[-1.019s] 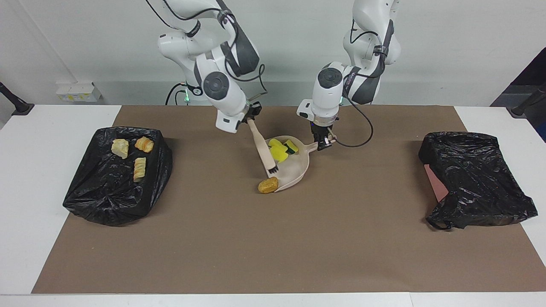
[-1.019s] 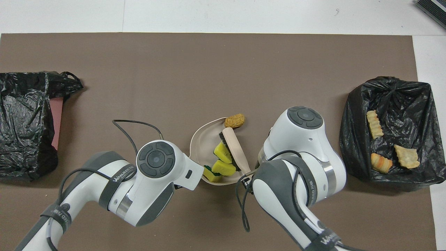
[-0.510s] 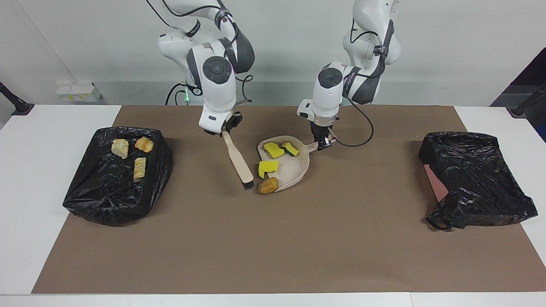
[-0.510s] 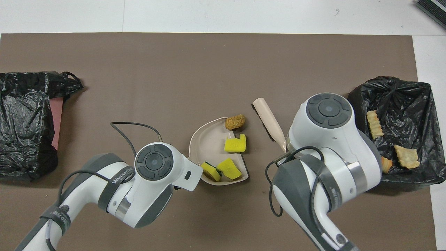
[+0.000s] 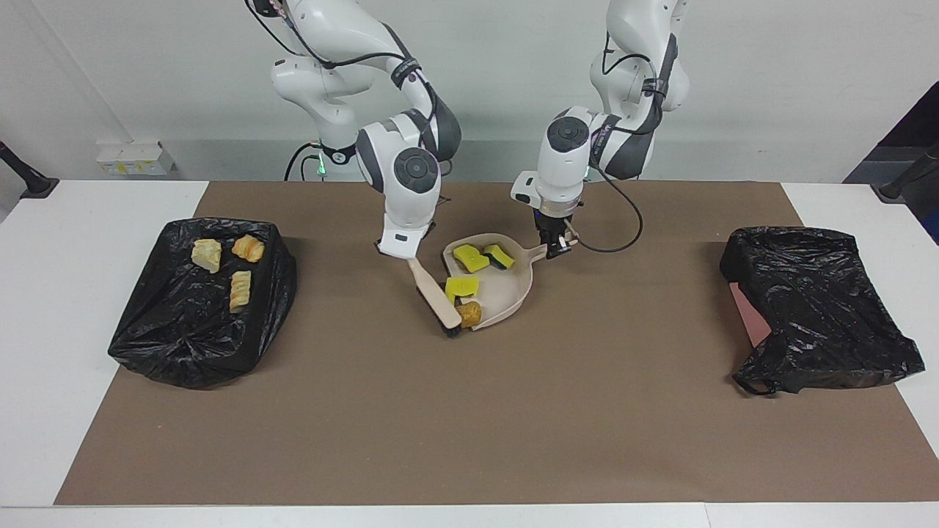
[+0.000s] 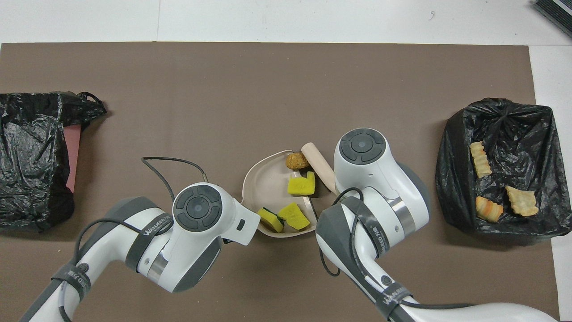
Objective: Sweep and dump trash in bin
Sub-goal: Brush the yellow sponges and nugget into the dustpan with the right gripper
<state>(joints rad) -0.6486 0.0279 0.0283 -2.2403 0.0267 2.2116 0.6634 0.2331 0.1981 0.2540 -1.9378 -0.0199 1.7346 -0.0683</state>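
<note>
The right gripper point(image 5: 408, 253) is clamped on the handle of the brush point(image 5: 434, 295), whose dark bristles touch the brown mat point(image 5: 469, 411) at the open lip of the dustpan point(image 5: 506, 290), pressed against an orange bread lump point(image 5: 469, 314) that sits just inside that lip. The left gripper point(image 5: 555, 248) has its fingers pinched tight on the dustpan's handle, on the side nearer the robots. In the pan lie three yellow sponge pieces: one point(image 5: 461, 287) next to the lump, another point(image 5: 470, 257) deeper in, and a green-backed one point(image 5: 502, 255) beside it, close to the handle. The pan sits around the middle of the bench, toward the edge where the robots stand. Three more bread lumps point(image 5: 207, 254) point(image 5: 248, 248) point(image 5: 240, 290) lie in the black-lined bin point(image 5: 198, 345) at the right arm's end of the bench. A second black bag point(image 5: 821, 308) lies at the left arm's end, with a pink surface showing under it.
</note>
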